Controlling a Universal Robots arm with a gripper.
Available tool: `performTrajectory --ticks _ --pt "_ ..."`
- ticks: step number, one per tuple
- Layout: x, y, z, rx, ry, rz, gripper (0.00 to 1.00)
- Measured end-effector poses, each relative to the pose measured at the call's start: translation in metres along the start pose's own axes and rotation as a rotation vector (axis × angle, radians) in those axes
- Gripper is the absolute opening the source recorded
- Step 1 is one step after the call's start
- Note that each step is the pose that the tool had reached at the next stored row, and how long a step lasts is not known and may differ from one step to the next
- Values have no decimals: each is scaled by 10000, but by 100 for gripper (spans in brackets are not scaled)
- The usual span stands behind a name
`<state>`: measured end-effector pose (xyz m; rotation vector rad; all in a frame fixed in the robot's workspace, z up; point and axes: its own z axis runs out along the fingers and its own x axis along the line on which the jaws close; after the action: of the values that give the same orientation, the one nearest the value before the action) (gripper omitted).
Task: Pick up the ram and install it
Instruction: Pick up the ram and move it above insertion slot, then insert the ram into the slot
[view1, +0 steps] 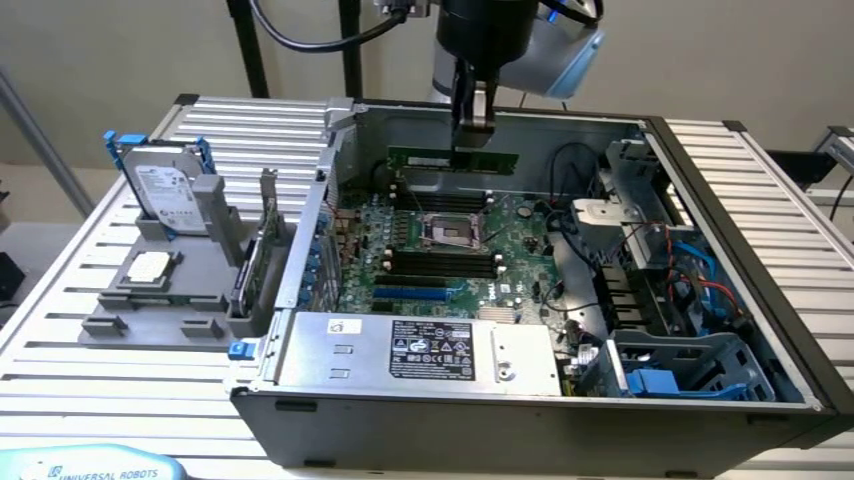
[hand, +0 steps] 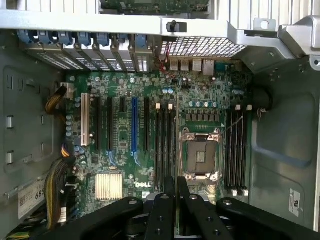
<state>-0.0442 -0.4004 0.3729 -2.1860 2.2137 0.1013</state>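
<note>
Upper centre, exterior view: my gripper (view1: 471, 135) clamped on the ram (view1: 420, 158), held level above the motherboard (view1: 518, 222) in the open case (view1: 534, 420).

Soft, even light from above. Bench (view1: 763, 190) slats bright, mild glare. Inside the computer case (view1: 534, 432), walls shade the motherboard (hand: 122, 142). Tool (hand: 176, 182) nearly black, underlit, in wrist view.

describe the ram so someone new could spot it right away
Find the open computer case in the middle of the exterior view, then the gripper hanging over its far end. The ram is the long, narrow green strip pinched level in that gripper above the motherboard, the only board lifted clear.
</note>
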Motion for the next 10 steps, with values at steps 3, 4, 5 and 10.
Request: performTrajectory --ticks 3,4,5,10 --pt "-1 -3 5 0 1 3 13" --pt "-1 -3 5 0 1 3 13" --pt "-1 -4 5 0 2 2 13" --pt "-1 -4 5 0 1 2 13"
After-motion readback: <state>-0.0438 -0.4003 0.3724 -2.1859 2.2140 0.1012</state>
